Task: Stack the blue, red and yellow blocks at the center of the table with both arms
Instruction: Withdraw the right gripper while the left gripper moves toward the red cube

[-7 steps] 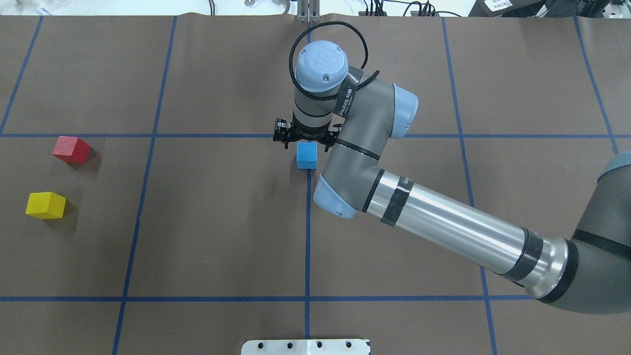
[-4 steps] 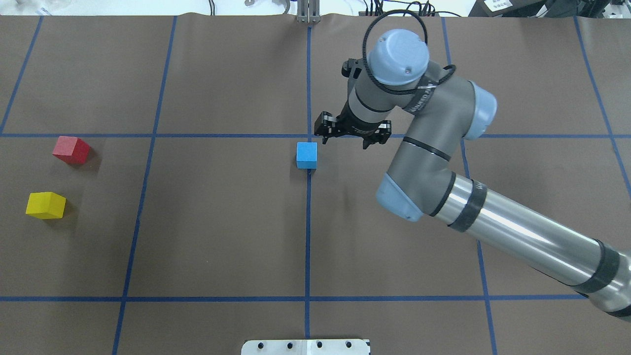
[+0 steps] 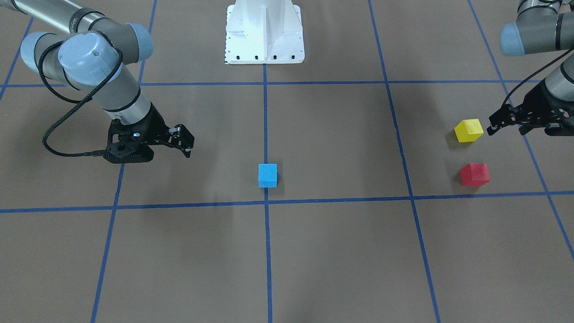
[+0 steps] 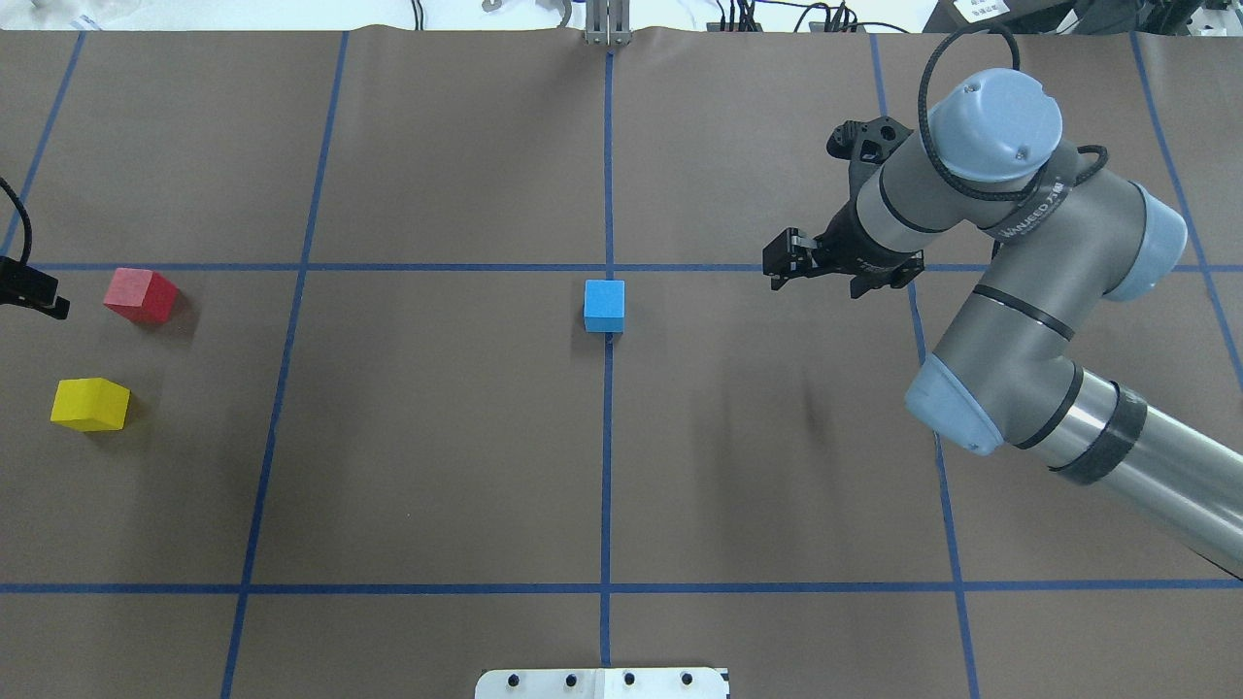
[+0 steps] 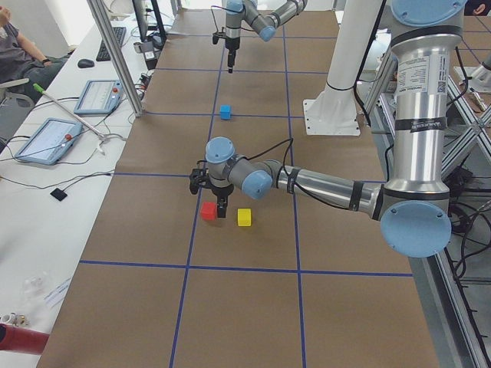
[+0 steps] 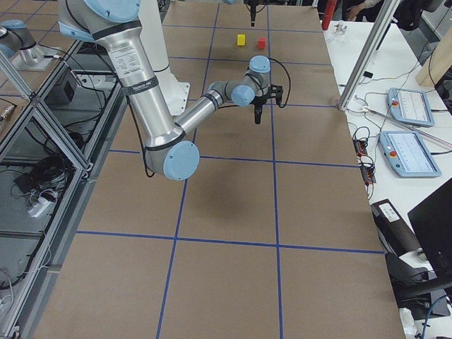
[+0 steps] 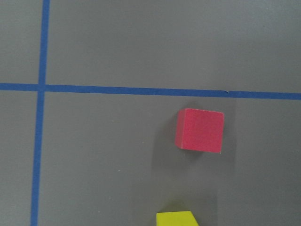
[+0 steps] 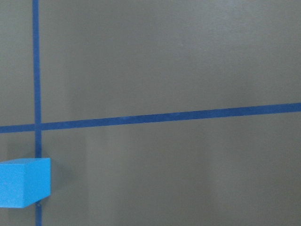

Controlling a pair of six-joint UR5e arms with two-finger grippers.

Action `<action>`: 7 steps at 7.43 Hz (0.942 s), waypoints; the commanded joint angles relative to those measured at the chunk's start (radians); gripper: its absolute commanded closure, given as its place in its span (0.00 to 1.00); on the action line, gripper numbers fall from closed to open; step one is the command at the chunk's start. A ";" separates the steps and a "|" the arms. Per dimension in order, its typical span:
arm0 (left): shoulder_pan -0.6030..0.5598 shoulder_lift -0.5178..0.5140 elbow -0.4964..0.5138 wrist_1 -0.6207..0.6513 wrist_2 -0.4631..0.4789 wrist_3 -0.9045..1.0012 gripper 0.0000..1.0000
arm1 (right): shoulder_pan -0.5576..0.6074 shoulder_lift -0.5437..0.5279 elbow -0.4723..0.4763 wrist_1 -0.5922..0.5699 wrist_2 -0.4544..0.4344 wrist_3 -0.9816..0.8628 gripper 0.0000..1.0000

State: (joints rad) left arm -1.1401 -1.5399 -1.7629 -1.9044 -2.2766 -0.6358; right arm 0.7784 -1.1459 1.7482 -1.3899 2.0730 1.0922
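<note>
My right gripper (image 4: 818, 282) spread and empty, well apart from blue block (image 4: 604, 305), my left gripper (image 3: 506, 128) spread, near yellow block (image 3: 468, 130) and red block (image 3: 475, 174)

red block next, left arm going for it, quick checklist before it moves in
1. Blue block at the table centre, nothing on it: ok.
2. Right gripper clear of the blue block, open and empty: ok.
3. Red block flat on the table, apart from the yellow block: ok.
4. Left gripper open and empty: ok, as far as the front view shows.
5. Left gripper above the red block: not ok; it hangs beside it, and the block sits off-centre in the wrist view.
</note>
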 commanded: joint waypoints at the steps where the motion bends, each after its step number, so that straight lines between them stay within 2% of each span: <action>1: 0.013 -0.069 0.049 -0.002 0.023 0.005 0.00 | 0.030 -0.076 0.011 0.005 -0.005 -0.084 0.01; 5: 0.014 -0.074 0.060 -0.027 0.045 0.007 0.00 | 0.123 -0.184 0.008 0.038 0.002 -0.222 0.01; 7: 0.026 -0.145 0.202 -0.144 0.046 0.005 0.00 | 0.163 -0.231 0.011 0.066 0.045 -0.228 0.01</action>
State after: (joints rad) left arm -1.1199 -1.6398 -1.6485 -1.9728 -2.2317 -0.6292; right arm 0.9137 -1.3442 1.7577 -1.3449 2.0892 0.8739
